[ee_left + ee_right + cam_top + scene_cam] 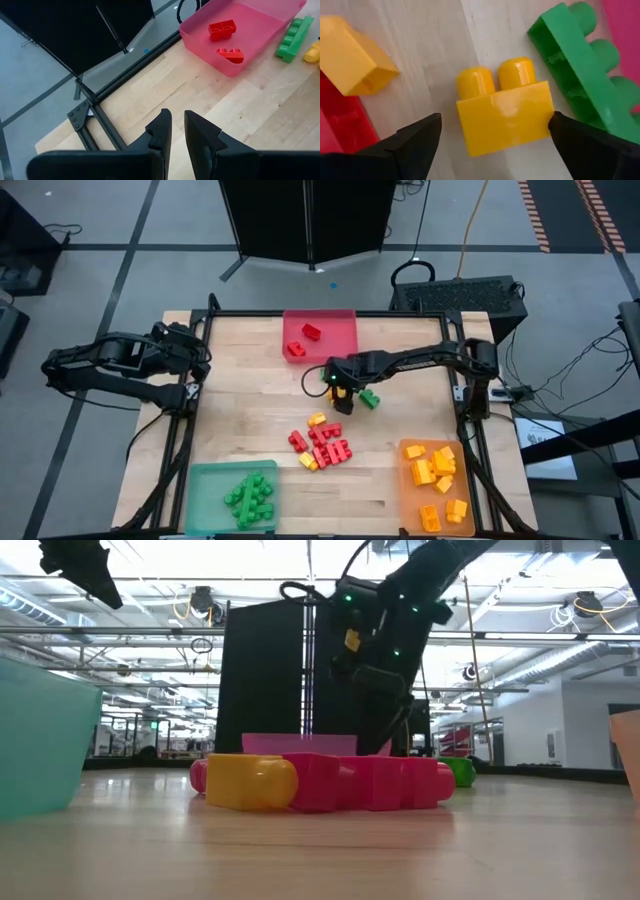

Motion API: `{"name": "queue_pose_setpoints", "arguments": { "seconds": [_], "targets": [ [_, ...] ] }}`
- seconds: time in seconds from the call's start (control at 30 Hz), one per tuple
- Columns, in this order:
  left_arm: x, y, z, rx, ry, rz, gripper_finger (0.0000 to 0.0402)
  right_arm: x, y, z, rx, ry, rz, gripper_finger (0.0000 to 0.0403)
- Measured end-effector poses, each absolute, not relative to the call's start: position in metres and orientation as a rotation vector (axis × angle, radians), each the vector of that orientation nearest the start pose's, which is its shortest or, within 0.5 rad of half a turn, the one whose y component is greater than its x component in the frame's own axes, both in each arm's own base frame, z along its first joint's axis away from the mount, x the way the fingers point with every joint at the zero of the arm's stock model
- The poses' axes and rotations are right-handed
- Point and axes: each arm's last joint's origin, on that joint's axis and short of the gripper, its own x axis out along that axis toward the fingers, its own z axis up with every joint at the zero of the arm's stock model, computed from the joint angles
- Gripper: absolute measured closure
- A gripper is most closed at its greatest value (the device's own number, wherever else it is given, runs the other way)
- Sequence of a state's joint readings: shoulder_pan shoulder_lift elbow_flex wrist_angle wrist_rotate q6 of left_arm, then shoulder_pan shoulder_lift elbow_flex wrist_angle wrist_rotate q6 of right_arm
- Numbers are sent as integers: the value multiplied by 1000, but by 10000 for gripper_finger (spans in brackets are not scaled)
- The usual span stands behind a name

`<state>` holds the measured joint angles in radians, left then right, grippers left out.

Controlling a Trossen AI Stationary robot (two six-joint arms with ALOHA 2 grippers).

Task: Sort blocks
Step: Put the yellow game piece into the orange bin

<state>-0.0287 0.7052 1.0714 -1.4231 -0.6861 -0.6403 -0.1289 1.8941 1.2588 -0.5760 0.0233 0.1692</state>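
- Straddling a yellow brick (504,114) on the bare wood mid-table, the right gripper (492,137) has its fingers spread wide, one on each side and not yet touching it.
- Beside it lie a green brick (580,65) and another yellow one (352,60).
- Judging by looks, the brick is light, stiff and smooth, so it may slip; its flat side walls, below the studs, look best to pinch.
- Left gripper (178,131) waits near the table's left edge, fingers nearly together, holding nothing.
- From above, the right gripper partly hides the yellow brick.
- Red tray (345,320), green tray (205,480) and orange tray (408,498) already hold matching bricks.
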Motion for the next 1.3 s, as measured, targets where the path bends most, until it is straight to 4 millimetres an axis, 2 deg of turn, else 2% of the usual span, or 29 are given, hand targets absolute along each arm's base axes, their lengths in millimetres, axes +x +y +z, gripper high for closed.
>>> {"name": "queue_pose_setpoints", "arguments": {
  "seconds": [0.2, 0.3, 0.43, 0.63, 0.87, 1.0, 1.2, 1.3],
  "targets": [
    [71, 16, 340, -174, 772, 869, 343, 382, -53, 205, 38, 1173, -214, 41],
    [71, 16, 340, -174, 773, 869, 343, 386, -56, 208, 23, 1166, -209, 41],
    [71, 16, 340, -170, 775, 867, 343, 385, -55, 202, 1, 1219, -157, 41],
    [71, 16, 340, -150, 784, 858, 343, 388, -47, 175, -22, 1337, -79, 41],
    [71, 16, 340, -148, 785, 859, 343, 395, -45, 144, -1, 1396, -86, 41],
    [71, 16, 340, -146, 788, 859, 343, 399, -46, 136, 28, 1400, -104, 42],
    [70, 16, 340, -143, 790, 861, 343, 408, -45, 143, 16, 1398, -102, 76],
    [70, 16, 340, -143, 789, 861, 343, 421, -47, 154, -17, 1322, -103, 90]
  ]
}}
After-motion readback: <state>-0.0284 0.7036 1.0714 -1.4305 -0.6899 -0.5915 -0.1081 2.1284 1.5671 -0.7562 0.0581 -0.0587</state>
